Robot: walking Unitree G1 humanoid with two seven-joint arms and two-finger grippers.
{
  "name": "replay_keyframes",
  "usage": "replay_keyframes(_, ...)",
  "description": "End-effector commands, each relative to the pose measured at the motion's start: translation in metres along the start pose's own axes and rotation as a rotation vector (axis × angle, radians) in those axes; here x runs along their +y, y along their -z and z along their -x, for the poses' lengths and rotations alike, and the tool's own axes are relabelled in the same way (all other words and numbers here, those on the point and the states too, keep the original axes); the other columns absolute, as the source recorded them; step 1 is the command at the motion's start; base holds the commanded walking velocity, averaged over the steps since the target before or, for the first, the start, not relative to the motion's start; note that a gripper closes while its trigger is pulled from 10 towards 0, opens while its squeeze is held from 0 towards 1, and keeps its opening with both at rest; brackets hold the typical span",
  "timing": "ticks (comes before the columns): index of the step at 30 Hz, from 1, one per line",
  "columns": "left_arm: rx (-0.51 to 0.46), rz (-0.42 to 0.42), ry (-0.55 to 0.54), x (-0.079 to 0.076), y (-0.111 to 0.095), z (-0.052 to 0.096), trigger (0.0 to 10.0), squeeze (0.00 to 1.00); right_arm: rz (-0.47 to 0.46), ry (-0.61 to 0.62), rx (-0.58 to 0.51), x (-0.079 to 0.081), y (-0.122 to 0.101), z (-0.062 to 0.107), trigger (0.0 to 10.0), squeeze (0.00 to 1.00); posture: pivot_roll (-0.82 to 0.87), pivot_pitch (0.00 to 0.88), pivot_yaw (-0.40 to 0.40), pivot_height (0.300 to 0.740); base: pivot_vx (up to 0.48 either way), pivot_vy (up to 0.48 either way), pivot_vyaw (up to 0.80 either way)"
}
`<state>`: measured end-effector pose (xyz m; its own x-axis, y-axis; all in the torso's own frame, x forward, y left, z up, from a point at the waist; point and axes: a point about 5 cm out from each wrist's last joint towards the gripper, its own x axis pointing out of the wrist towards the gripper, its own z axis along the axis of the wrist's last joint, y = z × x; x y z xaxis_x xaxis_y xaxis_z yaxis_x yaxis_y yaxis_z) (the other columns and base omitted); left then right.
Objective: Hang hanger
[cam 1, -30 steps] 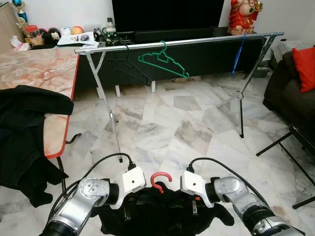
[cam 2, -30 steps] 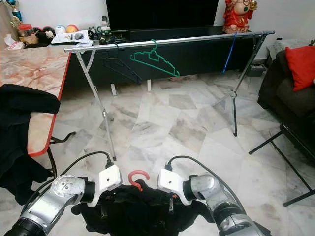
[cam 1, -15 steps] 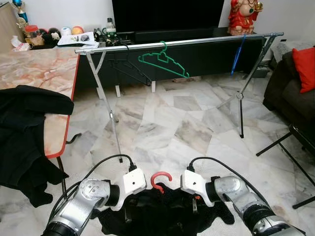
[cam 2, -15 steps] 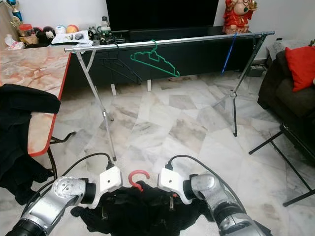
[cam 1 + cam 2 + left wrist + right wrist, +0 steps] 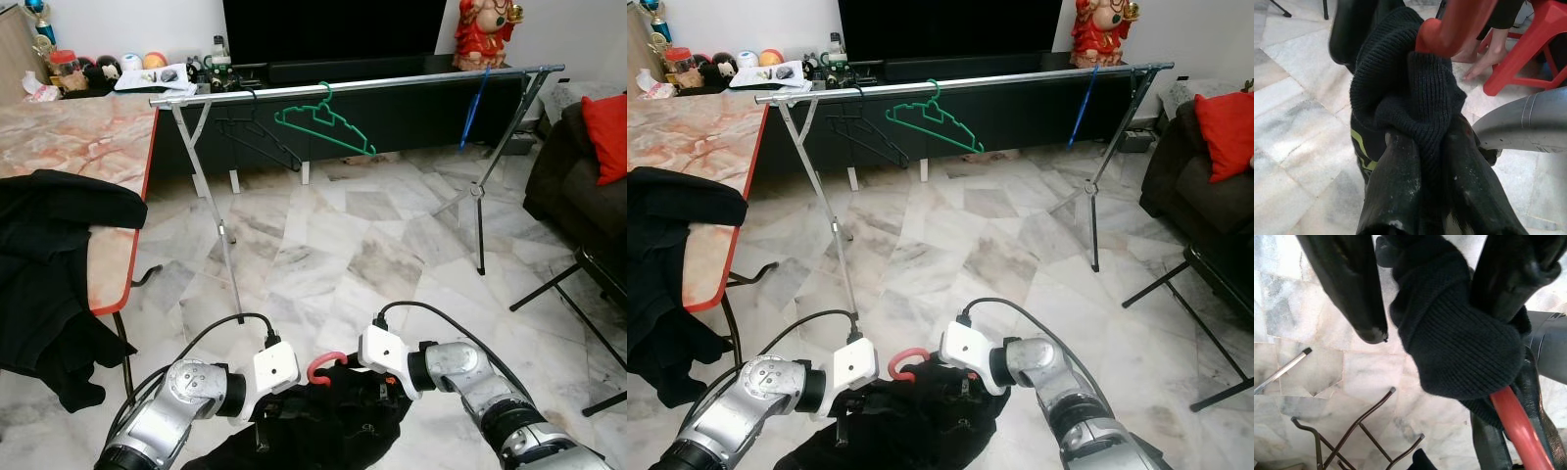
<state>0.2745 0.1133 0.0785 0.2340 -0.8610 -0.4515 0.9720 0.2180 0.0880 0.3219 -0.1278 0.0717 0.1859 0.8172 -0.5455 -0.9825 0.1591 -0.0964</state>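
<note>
A red hanger (image 5: 326, 364) with a black knit garment (image 5: 313, 431) draped over it hangs low in front of me, just above the floor. My left gripper (image 5: 1420, 142) is shut on a bunch of the knit beside the red hanger neck (image 5: 1454, 24). My right gripper (image 5: 1435, 347) grips a thick fold of the garment (image 5: 1459, 338) from the other side, with the red bar (image 5: 1518, 426) emerging below it. The silver clothes rack rail (image 5: 353, 86) stands well ahead across the room, carrying a green hanger (image 5: 323, 122), a black hanger (image 5: 257, 132) and a blue hanger (image 5: 475, 103).
A marble-patterned table (image 5: 69, 147) with black clothes (image 5: 49, 245) draped over its edge stands at my left. A dark sofa with a red cushion (image 5: 607, 132) and a black folding stand (image 5: 578, 284) are at the right. Marble floor (image 5: 343, 245) lies between me and the rack.
Both grippers have drawn closer together and the right has risen slightly. The garment, spread wide before, now hangs bunched, and the red hook sits lower.
</note>
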Motion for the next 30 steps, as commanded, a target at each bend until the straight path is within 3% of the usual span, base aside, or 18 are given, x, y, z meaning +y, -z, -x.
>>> replay_keyframes(1, -0.009, 0.001, 0.036, -0.005, 0.000, -0.003, 0.0, 0.00, 0.023, 0.025, -0.041, -0.006, -0.011, 0.001, 10.0, 1.00, 0.09, 0.063, 0.020, 0.740, 0.000, 0.000, 0.00)
replay_keyframes(11, -0.009, 0.002, 0.036, -0.005, 0.001, -0.003, 0.0, 0.00, 0.022, 0.024, -0.040, -0.006, -0.011, 0.000, 10.0, 1.00, 0.09, 0.063, 0.020, 0.740, 0.000, 0.000, 0.00)
replay_keyframes(14, 0.063, -0.078, -0.182, 0.016, 0.014, 0.002, 0.0, 0.00, 0.025, -0.131, 0.095, 0.004, 0.006, 0.007, 10.0, 1.00, 0.09, 0.069, 0.019, 0.740, 0.000, 0.000, 0.00)
replay_keyframes(22, 0.063, -0.096, -0.256, 0.021, 0.016, 0.002, 0.0, 0.00, 0.022, -0.173, 0.134, 0.009, 0.013, 0.008, 10.0, 1.00, 0.09, 0.068, 0.018, 0.740, 0.000, 0.000, 0.00)
replay_keyframes(26, 0.073, -0.103, -0.290, 0.024, 0.021, 0.002, 0.0, 0.00, 0.055, -0.117, 0.171, 0.006, 0.015, 0.009, 10.0, 1.00, 0.09, 0.068, 0.018, 0.740, 0.000, 0.000, 0.00)
replay_keyframes(27, 0.081, -0.103, -0.301, 0.024, 0.023, 0.003, 0.0, 0.00, 0.067, -0.071, 0.181, 0.003, 0.015, 0.010, 10.0, 0.48, 0.09, 0.068, 0.018, 0.740, 0.000, 0.000, 0.00)
replay_keyframes(28, 0.087, -0.104, -0.309, 0.025, 0.025, 0.003, 0.0, 0.00, 0.075, -0.041, 0.187, 0.002, 0.015, 0.010, 10.0, 0.48, 0.09, 0.068, 0.018, 0.740, 0.000, 0.000, 0.00)
replay_keyframes(29, 0.097, -0.103, -0.318, 0.025, 0.029, 0.005, 0.0, 0.00, 0.080, 0.053, 0.211, -0.005, 0.017, 0.012, 10.0, 0.00, 0.09, 0.068, 0.018, 0.740, 0.000, 0.000, 0.00)
replay_keyframes(30, 0.099, -0.103, -0.320, 0.024, 0.030, 0.005, 0.0, 0.00, 0.077, 0.081, 0.219, -0.006, 0.017, 0.013, 10.0, 0.00, 0.09, 0.068, 0.018, 0.740, 0.000, 0.000, 0.00)
